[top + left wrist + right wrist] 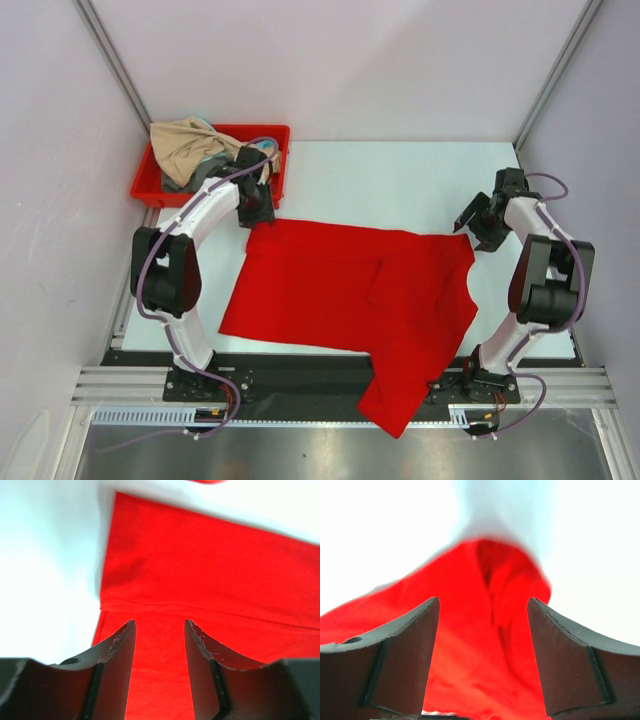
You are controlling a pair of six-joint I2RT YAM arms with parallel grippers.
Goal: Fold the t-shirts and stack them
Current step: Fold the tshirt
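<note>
Red shirt: spread on desk, one part hanging over near edge.
Left claw: spread, above shirt's far-left corner.
Right claw: spread, at far-right corner.
Tray: holds beige shirt.

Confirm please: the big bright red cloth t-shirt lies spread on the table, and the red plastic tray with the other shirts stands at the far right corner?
Not quite. The red plastic tray stands at the far left corner, as the top external view shows. The bright red cloth t-shirt does lie spread on the table.

red t-shirt spread flat mid-table, partly folded, one end draped over the near edge. beige-tan shirt crumpled far-left, heaped over a grey one; a bit of light blue shows beside them.
</note>
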